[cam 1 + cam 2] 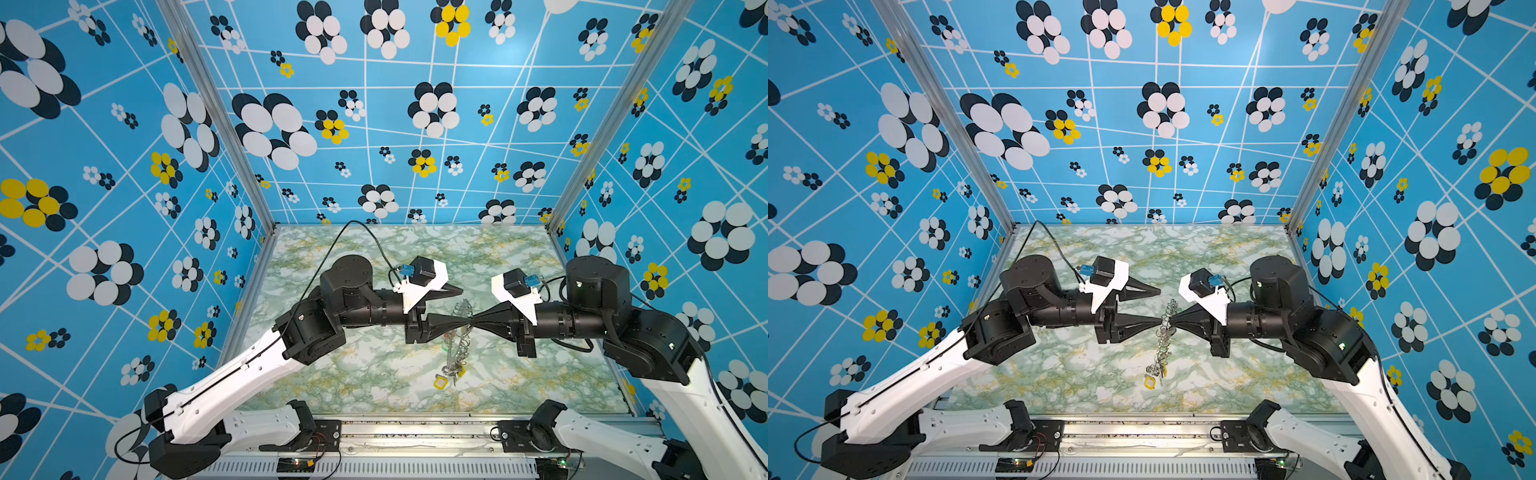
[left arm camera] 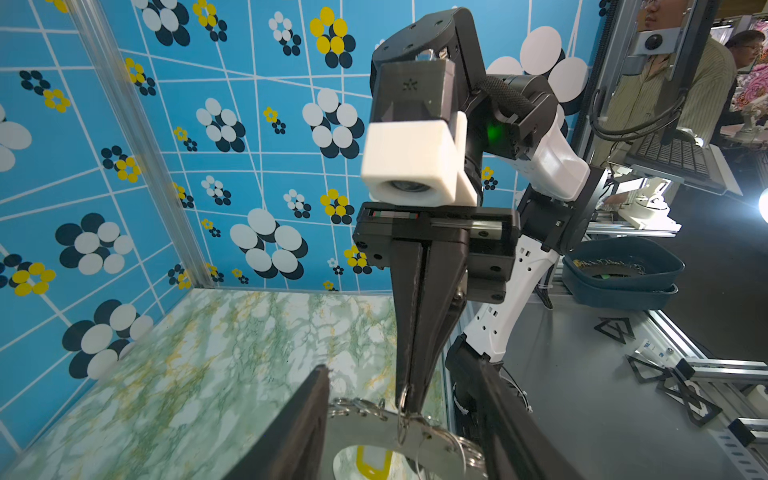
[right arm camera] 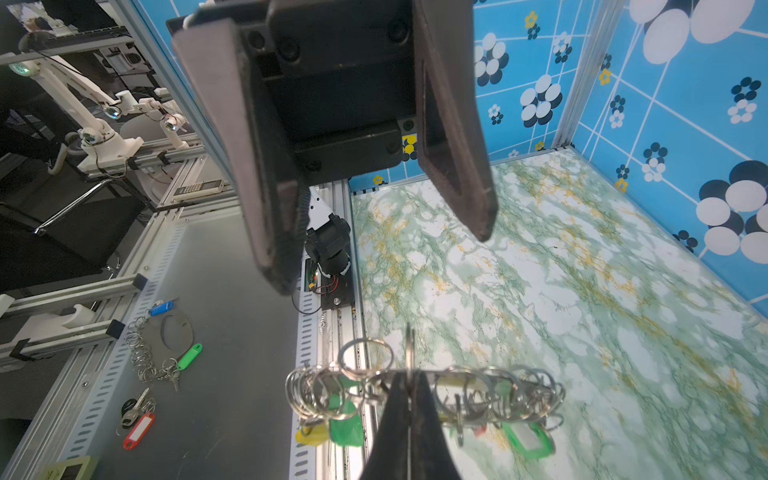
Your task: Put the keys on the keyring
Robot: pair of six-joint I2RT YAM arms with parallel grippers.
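Two tapered tools: right tool (image 1: 473,323) pinches the loop-rimmed metal keyring (image 1: 456,351), left tool (image 1: 462,306) gapes.

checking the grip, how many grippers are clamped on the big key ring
1. The right gripper is shut on a small wire loop at the rim of the key ring. The left gripper is open, straddling the ring without clamping it.
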